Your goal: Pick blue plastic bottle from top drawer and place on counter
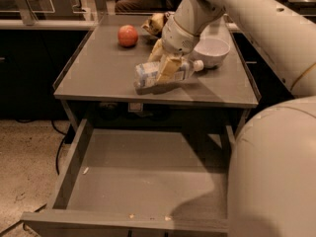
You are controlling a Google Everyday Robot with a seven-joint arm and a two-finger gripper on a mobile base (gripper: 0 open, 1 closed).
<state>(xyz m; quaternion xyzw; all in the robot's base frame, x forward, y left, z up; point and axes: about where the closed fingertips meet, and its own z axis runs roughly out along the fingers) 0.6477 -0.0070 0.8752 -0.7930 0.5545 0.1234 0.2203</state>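
Observation:
The blue plastic bottle (148, 73) lies on its side, white cap pointing right toward the bowl, held just over the front part of the counter (98, 78). My gripper (165, 68) reaches down from the arm at upper right and its yellowish fingers (169, 67) are shut across the bottle's middle. The top drawer (143, 174) stands pulled out below the counter, and its grey floor holds only a few small crumbs.
A red apple (128, 35) sits at the counter's back left. A white bowl (211, 52) stands right of the bottle. A brown snack bag (154, 23) lies at the back behind the gripper. The robot's body (271, 172) fills the lower right.

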